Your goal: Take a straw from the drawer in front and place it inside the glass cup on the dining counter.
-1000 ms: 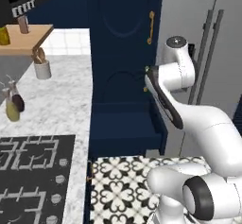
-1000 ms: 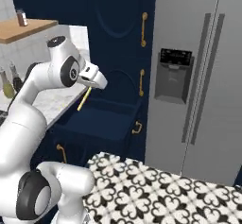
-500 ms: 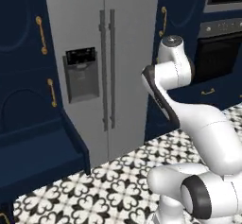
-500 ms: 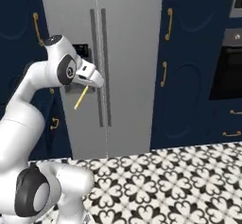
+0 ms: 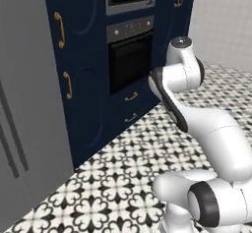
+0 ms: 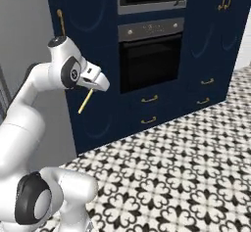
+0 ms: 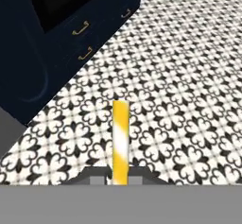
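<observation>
end effector (image 6: 96, 86) clamped on yellow straw (image 6: 86, 101), navy oven wall (image 6: 147, 59), no legible writing

The straw (image 7: 120, 140) is coloured yellow, with a paler whitish band across its middle; in the right base view it (image 6: 86, 101) is seen as a plain yellow stick. The floor (image 7: 189, 86) is tiled white with a repeating black floral pattern. The cabinets (image 6: 215, 40) are painted dark navy and fitted with brass handles (image 6: 149, 99). The oven (image 6: 149, 59) is black with a grey control strip. The fridge (image 5: 24, 143) is grey.
</observation>
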You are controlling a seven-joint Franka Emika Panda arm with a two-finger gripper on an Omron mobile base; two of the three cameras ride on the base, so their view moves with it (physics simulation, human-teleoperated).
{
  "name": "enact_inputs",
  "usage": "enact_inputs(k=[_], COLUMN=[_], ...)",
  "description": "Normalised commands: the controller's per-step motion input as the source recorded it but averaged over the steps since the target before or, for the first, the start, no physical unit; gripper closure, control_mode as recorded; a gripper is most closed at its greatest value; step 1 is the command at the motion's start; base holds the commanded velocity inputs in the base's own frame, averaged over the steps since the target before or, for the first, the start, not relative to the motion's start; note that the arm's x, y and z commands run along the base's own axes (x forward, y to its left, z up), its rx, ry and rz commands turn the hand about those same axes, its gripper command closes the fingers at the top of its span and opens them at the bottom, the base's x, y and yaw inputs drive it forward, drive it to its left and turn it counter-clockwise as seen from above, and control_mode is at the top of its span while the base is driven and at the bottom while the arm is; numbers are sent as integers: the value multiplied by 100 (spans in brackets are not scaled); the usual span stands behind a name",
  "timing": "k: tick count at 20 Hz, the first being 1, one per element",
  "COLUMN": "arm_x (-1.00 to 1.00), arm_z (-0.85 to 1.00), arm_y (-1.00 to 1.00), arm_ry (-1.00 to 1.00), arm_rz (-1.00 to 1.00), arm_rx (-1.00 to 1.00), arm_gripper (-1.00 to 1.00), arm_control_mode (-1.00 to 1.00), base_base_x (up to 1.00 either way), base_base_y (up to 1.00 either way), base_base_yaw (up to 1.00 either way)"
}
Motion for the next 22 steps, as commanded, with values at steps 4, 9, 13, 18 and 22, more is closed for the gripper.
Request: enact_inputs(k=[4,9,13,18,22], arm_x=[0,0,0,0,0], arm_z=[0,0,0,0,0], arm_y=[0,0,0,0,0], arm_ry=[0,0,0,0,0], arm_rz=[0,0,0,0,0], arm_rx=[0,0,0,0,0], arm_gripper=[100,100,100,100,100], arm_control_mode=[100,100,100,100,100], base_base_x=[37,63,82,99,100], base_base_y=[-68,-47,-29,-3,3], base_base_yaw=[-59,-54,-51,-43,-39])
